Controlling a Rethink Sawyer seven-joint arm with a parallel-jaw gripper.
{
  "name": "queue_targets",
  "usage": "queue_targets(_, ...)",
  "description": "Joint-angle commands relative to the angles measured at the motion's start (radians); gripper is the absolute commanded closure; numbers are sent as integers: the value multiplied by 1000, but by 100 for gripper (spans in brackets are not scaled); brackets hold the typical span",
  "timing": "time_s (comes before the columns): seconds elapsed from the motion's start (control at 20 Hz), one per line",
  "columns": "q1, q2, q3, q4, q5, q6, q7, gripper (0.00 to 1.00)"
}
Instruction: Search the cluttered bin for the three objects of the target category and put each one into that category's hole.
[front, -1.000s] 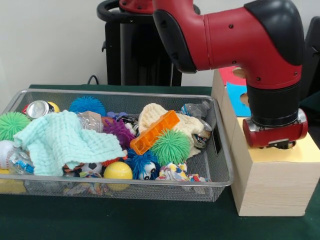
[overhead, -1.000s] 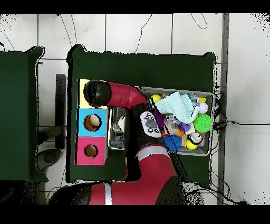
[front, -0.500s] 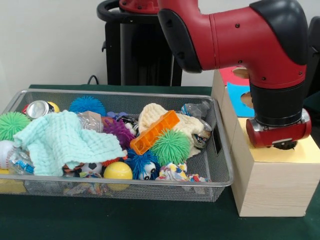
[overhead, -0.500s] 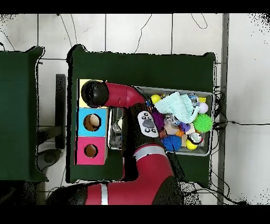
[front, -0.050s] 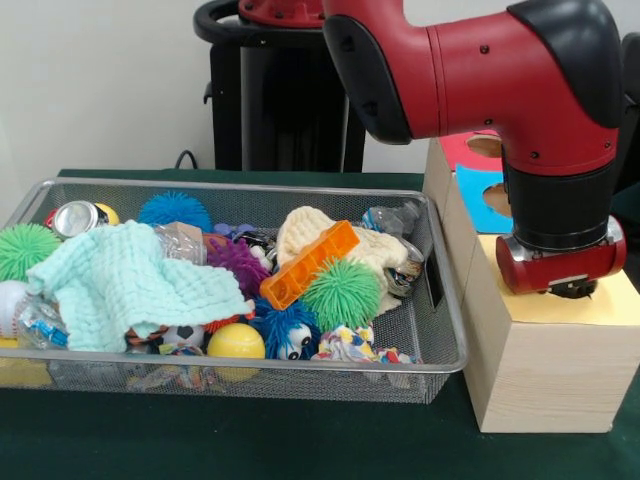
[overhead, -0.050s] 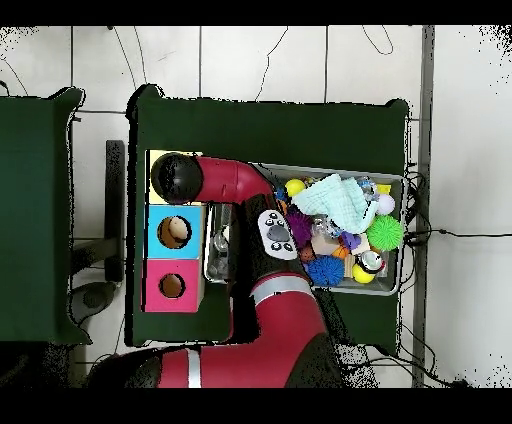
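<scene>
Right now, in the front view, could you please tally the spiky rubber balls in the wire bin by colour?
Green spiky balls: 2
Blue spiky balls: 2
Purple spiky ball: 1
Total: 5 showing; the mint cloth may hide more.

the arm (front, -0.050s: 520, 90) has edged sideways over the yellow box top (front, -0.050s: 610, 305).

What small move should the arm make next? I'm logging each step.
Probably lift straight up off the yellow section of the wooden box, then swing back over the wire bin. The pincer sits at the yellow hole, its state hidden, and the bin is full of toys to search.
</scene>
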Motion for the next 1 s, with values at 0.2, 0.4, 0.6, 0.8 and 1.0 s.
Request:
queue_targets(0.2, 38, 51, -80, -37, -50, -15, 150, 0)
queue_targets(0.4, 39, 0, -106, 2, -57, -35, 145, 0)
queue_targets(0.6, 21, -51, -93, 53, -60, -65, 127, 0)
queue_targets(0.8, 22, -61, -98, 57, -69, -74, 137, 0)
queue_targets(1.0, 17, -67, -93, 56, -69, -75, 140, 0)
